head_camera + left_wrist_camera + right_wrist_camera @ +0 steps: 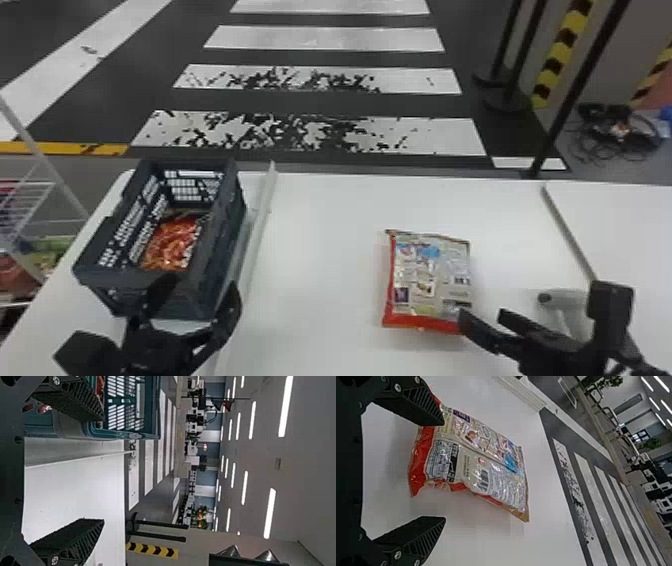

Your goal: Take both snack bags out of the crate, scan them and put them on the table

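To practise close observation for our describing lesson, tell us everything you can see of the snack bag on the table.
The snack bag is a roughly rectangular pack of shiny, creased film, apparently filled and closed. Its pale upward side carries print, small pictures and a barcode; red runs along its near end and left edge. It lies flat on the white table, right of the crate. The right gripper is open by its near end; contact is unclear.
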